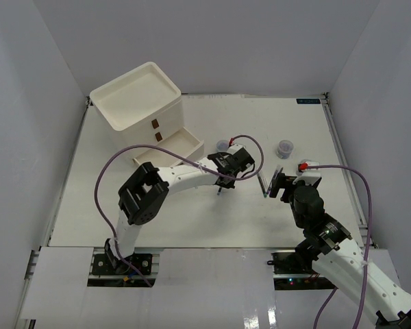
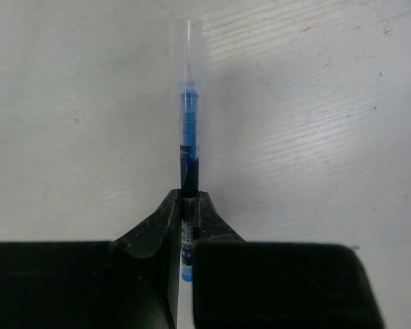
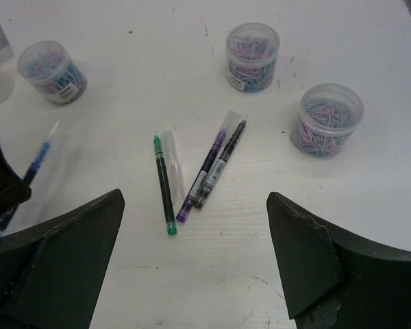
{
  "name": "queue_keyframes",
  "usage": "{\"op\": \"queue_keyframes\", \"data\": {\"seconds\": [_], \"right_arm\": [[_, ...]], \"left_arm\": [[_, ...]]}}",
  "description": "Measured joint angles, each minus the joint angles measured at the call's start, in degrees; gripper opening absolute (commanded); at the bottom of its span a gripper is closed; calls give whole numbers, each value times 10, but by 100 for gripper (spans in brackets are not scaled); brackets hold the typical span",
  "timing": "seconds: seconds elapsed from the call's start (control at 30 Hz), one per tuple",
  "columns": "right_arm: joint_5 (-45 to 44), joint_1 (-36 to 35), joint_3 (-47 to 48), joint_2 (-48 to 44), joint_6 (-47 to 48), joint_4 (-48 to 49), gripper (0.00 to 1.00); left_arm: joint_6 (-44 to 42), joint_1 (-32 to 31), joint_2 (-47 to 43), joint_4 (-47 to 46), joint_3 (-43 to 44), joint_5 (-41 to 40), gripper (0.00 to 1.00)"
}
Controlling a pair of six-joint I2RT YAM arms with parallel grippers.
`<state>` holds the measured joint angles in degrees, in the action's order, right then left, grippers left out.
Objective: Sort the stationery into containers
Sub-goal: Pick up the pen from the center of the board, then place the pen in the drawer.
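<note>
My left gripper [image 1: 222, 179] is shut on a blue pen [image 2: 189, 137], held just over the white table at mid-table; the pen also shows in the right wrist view [image 3: 29, 175]. My right gripper [image 3: 194, 199] is open and empty, low above a cluster of pens: a green pen [image 3: 164, 186], a purple pen [image 3: 207, 168], a black pen [image 3: 223, 163] and a clear cap [image 3: 172, 163]. Three clear jars [image 3: 252, 48] [image 3: 327, 120] [image 3: 53, 63] stand beyond them. The white drawer unit [image 1: 137, 96] stands at the far left, its bottom drawer [image 1: 171, 147] pulled open. No tape rings in view.
Two jars show from above [image 1: 222, 144] [image 1: 284, 147]. Purple cables loop over both arms. Grey walls enclose the table on three sides. The two grippers are close together, with the pen cluster [image 1: 262, 185] between them.
</note>
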<state>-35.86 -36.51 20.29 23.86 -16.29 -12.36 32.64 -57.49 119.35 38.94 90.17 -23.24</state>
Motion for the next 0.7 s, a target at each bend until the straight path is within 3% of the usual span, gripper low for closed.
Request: {"op": "queue_keyframes", "data": {"seconds": [0.2,0.43,0.57,0.7], "right_arm": [[0,0,-3,0,0,-1,91],[1,0,-3,0,0,-1,91],[3,0,-3,2,1,0,91],[8,0,-3,8,2,0,91]], "left_arm": [[-103,26,-134,-3,-44,-26,8],[-246,173,-262,-55,-123,-24,13],[-315,250,-261,-85,-170,3,25],[-351,272,-248,-95,-183,24,44]]}}
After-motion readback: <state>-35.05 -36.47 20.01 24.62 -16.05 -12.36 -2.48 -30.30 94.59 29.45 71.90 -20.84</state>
